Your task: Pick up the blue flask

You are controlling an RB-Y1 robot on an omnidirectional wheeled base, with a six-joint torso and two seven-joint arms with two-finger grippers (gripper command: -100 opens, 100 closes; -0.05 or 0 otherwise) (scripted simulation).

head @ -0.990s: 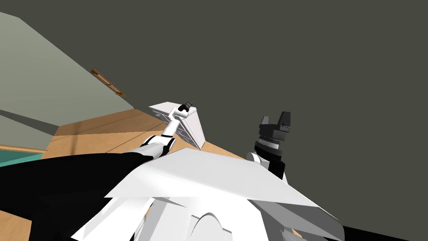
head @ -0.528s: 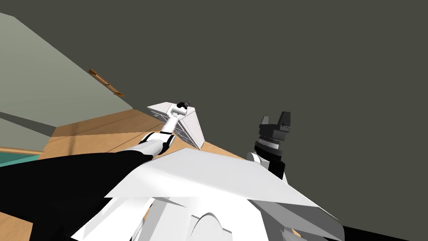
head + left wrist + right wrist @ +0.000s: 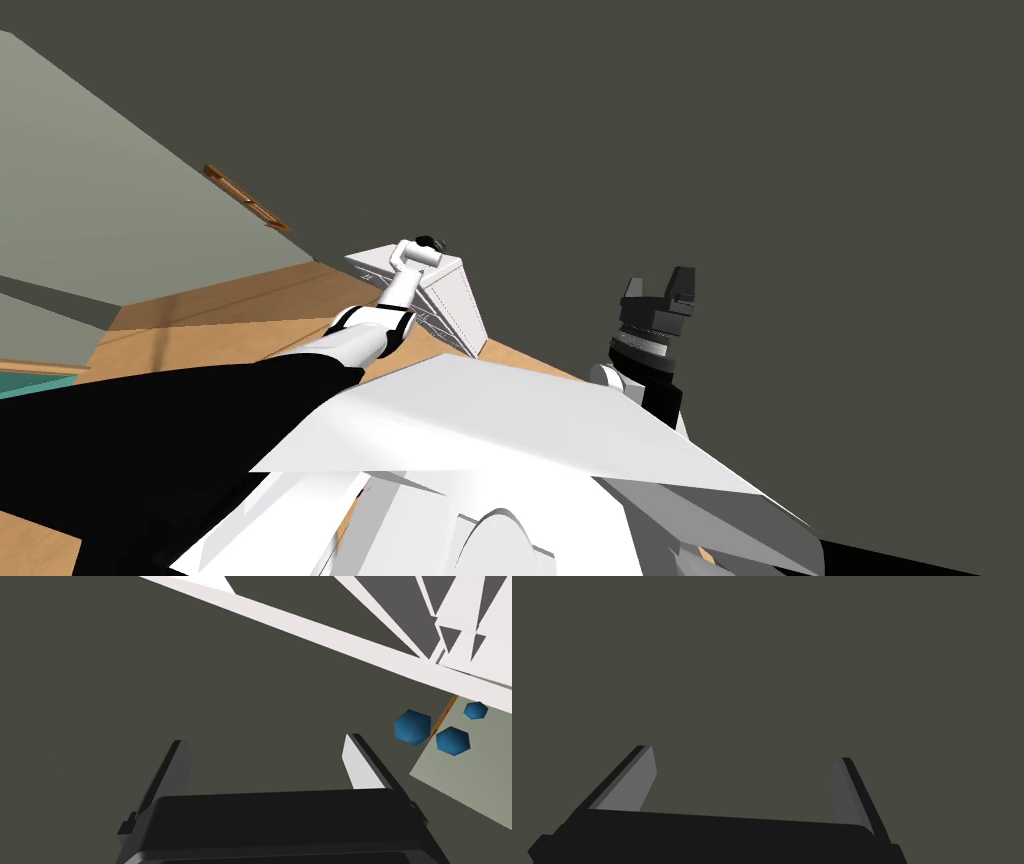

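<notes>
Grey wall; left fingers wide (empty)

Head view: the left gripper at the top of the white unit is too tiny to read, and its forearm hides part of the unit. Left wrist view: the unit's cut off at the edge. Then there are three blue shapes just beside it — can't tell if that's one thing or several.

cabinet on floor, away from wall | left hand at cabinet top
</notes>
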